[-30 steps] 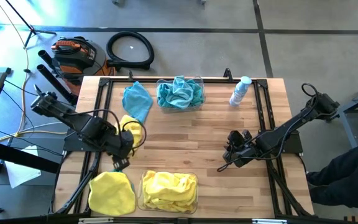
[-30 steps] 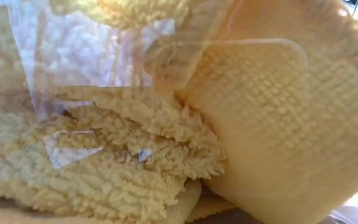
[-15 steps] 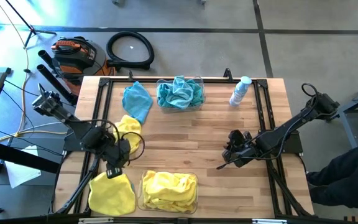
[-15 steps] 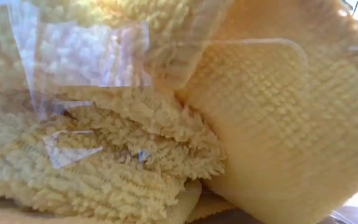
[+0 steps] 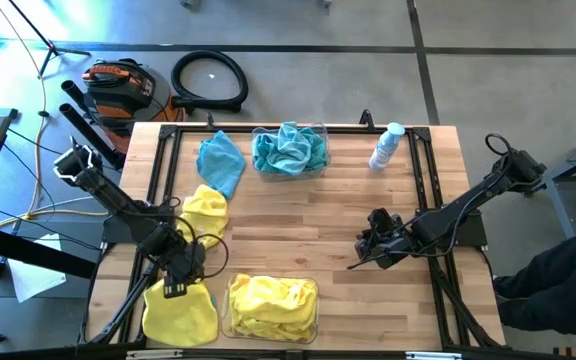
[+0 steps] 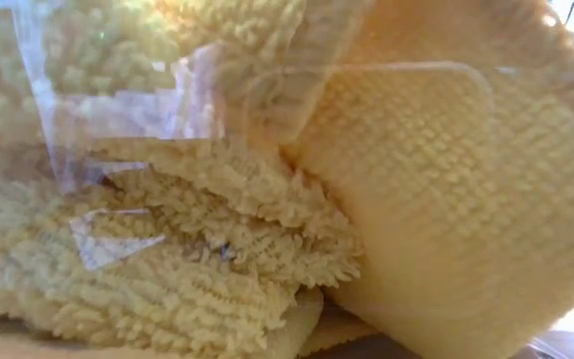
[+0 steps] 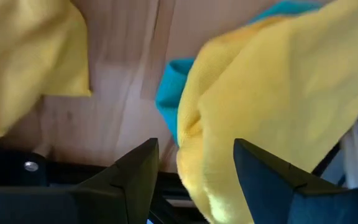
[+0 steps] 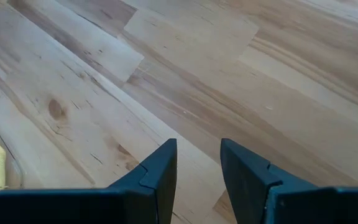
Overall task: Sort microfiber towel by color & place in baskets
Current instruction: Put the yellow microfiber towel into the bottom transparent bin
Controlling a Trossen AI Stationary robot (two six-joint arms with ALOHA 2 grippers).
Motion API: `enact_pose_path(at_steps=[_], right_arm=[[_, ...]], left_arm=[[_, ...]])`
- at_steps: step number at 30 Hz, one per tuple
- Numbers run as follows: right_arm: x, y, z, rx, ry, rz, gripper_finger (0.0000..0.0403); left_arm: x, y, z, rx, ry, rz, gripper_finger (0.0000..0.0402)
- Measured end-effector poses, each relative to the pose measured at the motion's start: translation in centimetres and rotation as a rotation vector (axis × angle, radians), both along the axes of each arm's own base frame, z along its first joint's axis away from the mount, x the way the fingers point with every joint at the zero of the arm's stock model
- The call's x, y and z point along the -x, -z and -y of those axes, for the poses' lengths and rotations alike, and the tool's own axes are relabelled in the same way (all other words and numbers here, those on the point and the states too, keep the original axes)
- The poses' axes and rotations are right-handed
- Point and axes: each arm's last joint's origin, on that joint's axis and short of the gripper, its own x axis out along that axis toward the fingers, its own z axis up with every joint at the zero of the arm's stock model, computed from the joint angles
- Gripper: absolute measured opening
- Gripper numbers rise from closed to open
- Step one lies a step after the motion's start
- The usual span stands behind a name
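Observation:
A loose yellow towel (image 5: 206,205) lies flat on the table at the left. A loose teal towel (image 5: 220,160) lies flat beyond it. Another yellow towel (image 5: 178,312) lies at the near left corner. One clear basket (image 5: 316,128) at the far edge holds teal towels. The other basket (image 5: 230,318) at the near edge holds yellow towels, which fill the low view (image 6: 217,249). My left gripper (image 5: 193,252) is open at the corner yellow towel's far edge. In the left wrist view, the gripper (image 7: 196,180) has that corner towel (image 7: 272,93) showing between its fingers. My right gripper (image 5: 358,262) hovers open over bare wood, as its wrist view (image 8: 199,168) shows. My left gripper is at the yellow towel's edge (image 7: 194,155) with its fingers open. I cannot tell whether either finger touches it. The towel lies on the table.
A small white-and-clear bottle (image 5: 386,147) stands at the far right. Black frame rails (image 5: 158,200) run along the table's left and right sides. Bare wood lies in the table's middle (image 5: 298,225). A person's dark sleeve (image 5: 568,270) shows past the right edge.
My left gripper has drawn back toward the table's near edge, off the loose yellow towel. The towel stays in place and now shows more fully. My right arm has kept still.

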Motion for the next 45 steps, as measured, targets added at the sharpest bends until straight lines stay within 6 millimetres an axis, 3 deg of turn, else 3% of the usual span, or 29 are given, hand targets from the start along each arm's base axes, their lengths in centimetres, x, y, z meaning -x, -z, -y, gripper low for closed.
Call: enact_pose_path(at_steps=[13, 16, 21, 25, 29, 39, 45], right_arm=[[0.0, 0.0, 0.0, -0.036, 0.052, 0.017, 0.0118], [0.0, 0.0, 0.0, -0.039, 0.055, 0.019, 0.0118], [0.0, 0.0, 0.0, -0.039, 0.055, 0.019, 0.0118], [0.0, 0.0, 0.0, -0.039, 0.055, 0.019, 0.0118], [0.0, 0.0, 0.0, -0.042, 0.06, 0.021, 0.0118], [0.0, 0.0, 0.0, -0.074, 0.105, 0.037, 0.0118], [0.0, 0.0, 0.0, -0.075, 0.105, 0.038, 0.0118]], left_arm=[[0.8, 4.1, 1.3, 0.178, 0.078, 0.049, 0.0184], [0.8, 4.1, 1.3, 0.177, 0.052, 0.043, 0.0146], [0.9, 4.1, 1.4, 0.218, -0.011, -0.015, 0.0026], [0.9, 3.8, 1.5, 0.243, -0.076, -0.062, 0.0011], [0.2, 1.1, 2.3, 0.297, -0.048, -0.032, 0.0003], [-0.3, -10.3, 2.3, 0.197, 0.002, 0.224, 0.0001], [0.0, -15.8, 2.0, 0.196, -0.024, 0.432, 0.0]])
